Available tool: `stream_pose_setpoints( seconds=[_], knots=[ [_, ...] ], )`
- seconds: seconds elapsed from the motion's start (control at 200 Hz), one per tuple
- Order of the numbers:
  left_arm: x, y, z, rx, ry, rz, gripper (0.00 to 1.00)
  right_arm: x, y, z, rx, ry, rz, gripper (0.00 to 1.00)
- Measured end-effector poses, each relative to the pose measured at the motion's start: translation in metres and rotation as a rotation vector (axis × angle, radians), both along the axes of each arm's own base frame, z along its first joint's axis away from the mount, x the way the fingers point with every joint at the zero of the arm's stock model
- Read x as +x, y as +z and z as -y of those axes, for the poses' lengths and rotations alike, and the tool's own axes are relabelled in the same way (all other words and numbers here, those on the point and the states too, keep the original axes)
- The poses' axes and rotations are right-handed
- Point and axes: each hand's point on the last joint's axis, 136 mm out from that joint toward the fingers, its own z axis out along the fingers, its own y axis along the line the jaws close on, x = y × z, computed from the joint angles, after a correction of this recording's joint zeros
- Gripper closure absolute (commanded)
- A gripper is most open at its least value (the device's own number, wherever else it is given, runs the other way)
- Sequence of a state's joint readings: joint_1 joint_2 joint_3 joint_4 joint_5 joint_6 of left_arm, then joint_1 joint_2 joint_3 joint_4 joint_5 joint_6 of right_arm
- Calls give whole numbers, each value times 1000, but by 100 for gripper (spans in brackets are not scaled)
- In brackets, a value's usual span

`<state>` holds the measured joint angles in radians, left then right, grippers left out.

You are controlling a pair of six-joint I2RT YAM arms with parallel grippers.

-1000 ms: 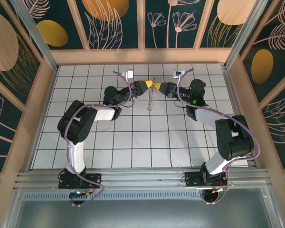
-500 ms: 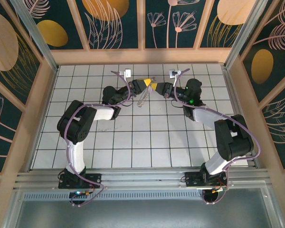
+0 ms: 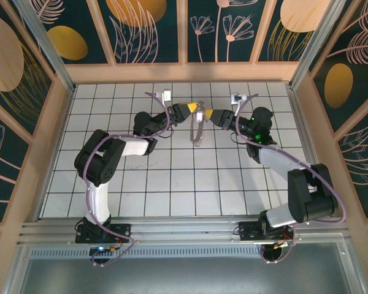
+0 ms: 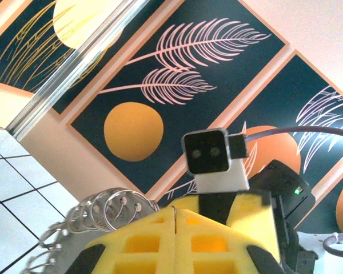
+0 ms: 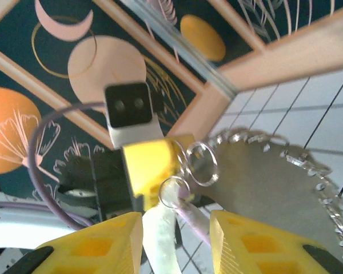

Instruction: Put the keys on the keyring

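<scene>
My left gripper [image 3: 193,109] is shut on the keyring [image 3: 198,127], which hangs below it over the far middle of the tiled floor. In the left wrist view a thin wire of the ring stands pinched between the yellow fingers [image 4: 175,228], with small silver rings [image 4: 111,208] beside them. My right gripper [image 3: 210,114] faces it from the right, open. In the right wrist view the lilac key [image 5: 195,221] and a pale whitish piece [image 5: 163,242] lie between its spread fingers [image 5: 176,221], touching neither. The hoop's rim [image 5: 326,185] carries several small rings.
Wooden walls with dark floral panels [image 3: 150,27] close in the white tiled floor [image 3: 184,184] on three sides. A metal rail [image 3: 184,231] runs along the near edge by both arm bases. Purple cables [image 3: 156,101] loop over each wrist.
My right gripper has opened and drawn back a little to the right, letting go of the key. Both grippers swung left, then returned; the keyring hangs straight down again.
</scene>
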<state>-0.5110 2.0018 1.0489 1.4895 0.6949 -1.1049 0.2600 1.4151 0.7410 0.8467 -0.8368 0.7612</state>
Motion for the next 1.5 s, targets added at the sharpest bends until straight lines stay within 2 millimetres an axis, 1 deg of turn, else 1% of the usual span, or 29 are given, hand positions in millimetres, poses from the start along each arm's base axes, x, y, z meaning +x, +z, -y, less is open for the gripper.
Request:
stream_pose_setpoints(
  seconds=[0.095, 0.205, 0.275, 0.37, 0.44, 0.511, 0.596, 0.686, 1.026, 1.061, 1.131, 1.166, 1.171, 1.261, 1.472, 1.502],
  knots=[
    [-1, 0, 0, 0, -3, 2, 100, -1, 17, 6, 23, -34, 51, 66],
    [-1, 0, 0, -1, -4, 0, 100, 4, 23, 7, 52, -53, 65, 67],
    [-1, 0, 0, -1, -4, 0, 100, 8, 20, 6, 69, -52, 55, 66],
    [-1, 0, 0, -1, -4, 0, 100, 13, 7, -2, 81, -37, 16, 64],
    [-1, 1, 0, -1, -4, 0, 100, 12, -2, -13, 84, -11, -10, 64],
    [-1, 1, 0, -2, -4, 1, 100, 8, -6, -22, 85, 14, -18, 64],
    [-1, 2, 0, -2, -4, 2, 100, 4, -7, -30, 89, 36, -15, 65],
    [-1, 2, 0, -3, -4, 4, 100, 3, -4, -32, 98, 41, -7, 66],
    [-1, 3, 0, -3, -4, 4, 100, 13, -4, -33, 114, 28, -8, 67],
    [-1, 3, 0, -3, -4, 4, 100, 14, -4, -34, 115, 27, -8, 70],
    [-2, 3, 0, -3, -5, 4, 100, 16, -4, -34, 118, 26, -11, 78],
    [-2, 3, 0, -3, -5, 4, 100, 17, -4, -34, 121, 24, -13, 84],
    [-2, 3, 0, -3, -5, 4, 100, 17, -4, -34, 122, 24, -14, 86],
    [-3, 4, 0, -5, -8, 9, 100, 19, -5, -34, 125, 19, -21, 100],
    [-3, 4, 0, -6, -9, 12, 100, 20, -5, -32, 125, 19, -23, 100],
    [-4, 4, 1, -6, -10, 12, 94, 20, -6, -31, 125, 21, -23, 100]
  ],
)
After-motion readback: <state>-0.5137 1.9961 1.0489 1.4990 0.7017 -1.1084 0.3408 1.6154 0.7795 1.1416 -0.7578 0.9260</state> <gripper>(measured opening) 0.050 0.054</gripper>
